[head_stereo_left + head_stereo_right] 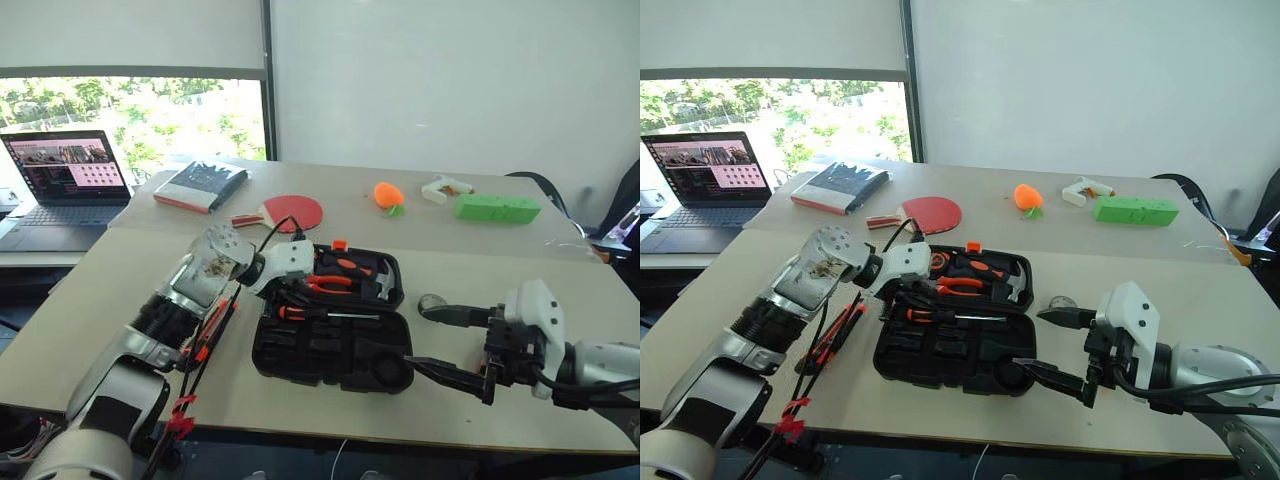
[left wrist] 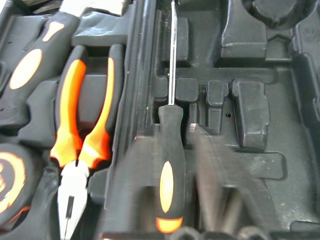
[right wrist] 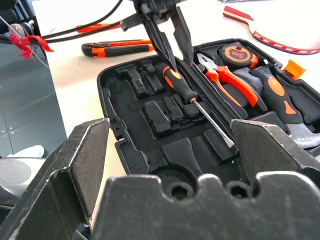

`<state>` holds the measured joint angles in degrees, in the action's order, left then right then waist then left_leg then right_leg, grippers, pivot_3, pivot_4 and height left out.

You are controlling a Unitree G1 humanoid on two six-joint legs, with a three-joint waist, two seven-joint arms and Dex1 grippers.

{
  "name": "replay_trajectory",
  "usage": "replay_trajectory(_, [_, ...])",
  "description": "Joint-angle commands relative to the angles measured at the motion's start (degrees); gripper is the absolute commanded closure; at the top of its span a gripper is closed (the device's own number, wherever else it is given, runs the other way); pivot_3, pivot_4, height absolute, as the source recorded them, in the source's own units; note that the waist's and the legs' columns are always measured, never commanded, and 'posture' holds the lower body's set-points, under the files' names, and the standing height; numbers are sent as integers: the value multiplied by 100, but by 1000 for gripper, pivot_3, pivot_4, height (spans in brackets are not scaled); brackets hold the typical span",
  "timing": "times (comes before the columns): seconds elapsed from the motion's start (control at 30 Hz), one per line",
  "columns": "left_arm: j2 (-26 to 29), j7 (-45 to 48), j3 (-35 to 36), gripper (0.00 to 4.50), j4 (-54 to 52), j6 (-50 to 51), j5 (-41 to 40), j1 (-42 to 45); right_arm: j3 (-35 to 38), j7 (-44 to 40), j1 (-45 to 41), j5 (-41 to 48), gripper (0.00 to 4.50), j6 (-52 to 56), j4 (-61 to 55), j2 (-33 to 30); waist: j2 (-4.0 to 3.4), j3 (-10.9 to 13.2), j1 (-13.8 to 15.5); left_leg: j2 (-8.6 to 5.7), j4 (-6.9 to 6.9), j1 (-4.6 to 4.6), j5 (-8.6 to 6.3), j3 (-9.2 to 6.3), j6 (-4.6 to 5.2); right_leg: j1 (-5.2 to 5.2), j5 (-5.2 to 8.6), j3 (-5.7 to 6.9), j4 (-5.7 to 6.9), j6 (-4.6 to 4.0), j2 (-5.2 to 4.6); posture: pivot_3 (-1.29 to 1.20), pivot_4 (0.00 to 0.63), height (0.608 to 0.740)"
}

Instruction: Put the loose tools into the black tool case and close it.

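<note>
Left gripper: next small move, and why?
Probably lift the left gripper clear of the open black plastic tool case and swing toward the long black-and-orange utility knife beside it. An orange-and-black-handled screwdriver already lies in the case; the knife lies outside.

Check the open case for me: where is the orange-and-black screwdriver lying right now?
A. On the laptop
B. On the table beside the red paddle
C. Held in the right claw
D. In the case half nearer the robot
D. The screwdriver lies in the near half of the black tool case, next to the hinge line, with the left claw at its handle.
</note>
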<state>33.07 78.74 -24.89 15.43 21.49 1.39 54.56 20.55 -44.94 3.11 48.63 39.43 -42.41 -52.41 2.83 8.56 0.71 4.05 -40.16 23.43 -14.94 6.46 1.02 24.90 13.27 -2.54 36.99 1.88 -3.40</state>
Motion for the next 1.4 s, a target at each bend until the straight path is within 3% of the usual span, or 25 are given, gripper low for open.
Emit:
replay_trajectory(0.03, [-134, -63, -87, 4457, 154, -235, 137, 46, 63, 30, -12, 90, 0, -12, -108, 4, 0, 0, 0, 0, 0, 0, 0, 0, 0, 0, 0, 0, 0, 0, 0, 0, 150, 736])
replay_trajectory(0.5, [-301, -237, -555, 4457, 707, -1071, 840, -32, 167, 223, 93, 282, 0, 18, -200, 38, -1, -1, 2, -2, -1, -3, 0, -3, 0, -6, 0, 0, 0, 0, -1, 0, 150, 736])
replay_trajectory(0.83, [-440, -780, -980, 4457, 1843, -2201, 1710, 143, 79, 318, 116, 326, 0, -20, -220, 62, -33, -32, 7, -15, -3, -60, 6, -17, 11, -86, 2, -6, -21, 0, -2, 0, 150, 736])
replay_trajectory(0.97, [-451, -583, -632, 4457, 1729, -1816, 1354, 119, 27, 305, 82, 309, 0, -39, -192, 66, -40, -38, 0, -20, -3, -61, 29, -19, 41, -86, 13, -12, -21, -10, -3, 0, 150, 736])
replay_trajectory(1.1, [-190, -191, 77, 4457, 1016, -540, 649, -56, -73, 261, -61, 313, 0, -41, -117, 50, -42, -38, -72, -18, 0, -56, 39, -20, 44, -71, 11, -16, -17, -4, 0, 0, 150, 736])
replay_trajectory(1.27, [785, -409, 1455, 3172, -418, 1713, -123, -795, -345, 47, -531, 303, 0, -54, 159, 3, -43, -30, -269, -14, 43, -41, 38, -40, 45, -32, -1, -21, -8, -17, 13, 0, 150, 736])
replay_trajectory(1.4, [1629, -790, 2773, 1677, -1605, 3184, -571, -1992, -527, -273, -980, 362, 0, -44, 428, -53, -50, -26, -269, -19, 51, -3, 38, -97, 46, 9, 17, -10, 13, -19, 15, 0, 150, 736])
